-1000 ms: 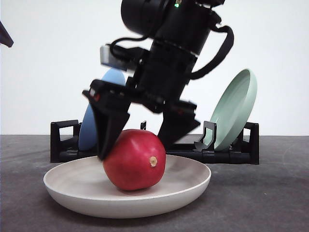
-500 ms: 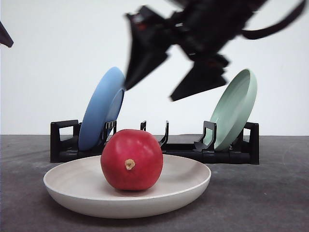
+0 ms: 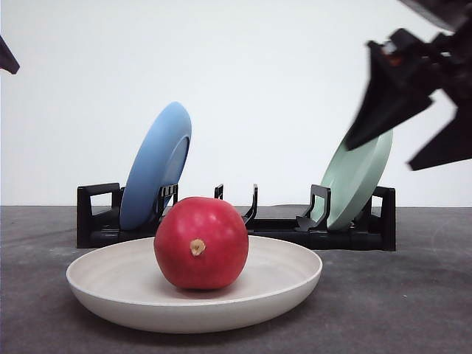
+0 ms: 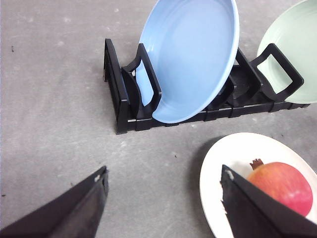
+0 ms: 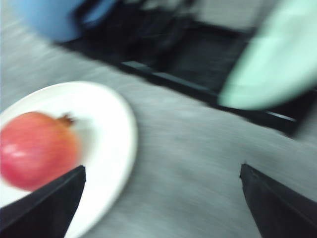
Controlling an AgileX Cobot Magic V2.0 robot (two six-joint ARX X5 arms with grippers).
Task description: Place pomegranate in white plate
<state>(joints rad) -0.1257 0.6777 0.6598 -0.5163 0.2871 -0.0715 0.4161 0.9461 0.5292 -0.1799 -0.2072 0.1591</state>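
Pomegranate sits in the white plate, its tan stem nub facing the front camera, unmoved since half a second ago. Right gripper, jaws spread and empty, has swung away rightward; left gripper is spread too.

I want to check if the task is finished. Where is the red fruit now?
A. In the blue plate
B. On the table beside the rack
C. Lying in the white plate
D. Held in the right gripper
C: the red fruit rests inside the white plate, and the right gripper is open, up and away to the right, with nothing in it.
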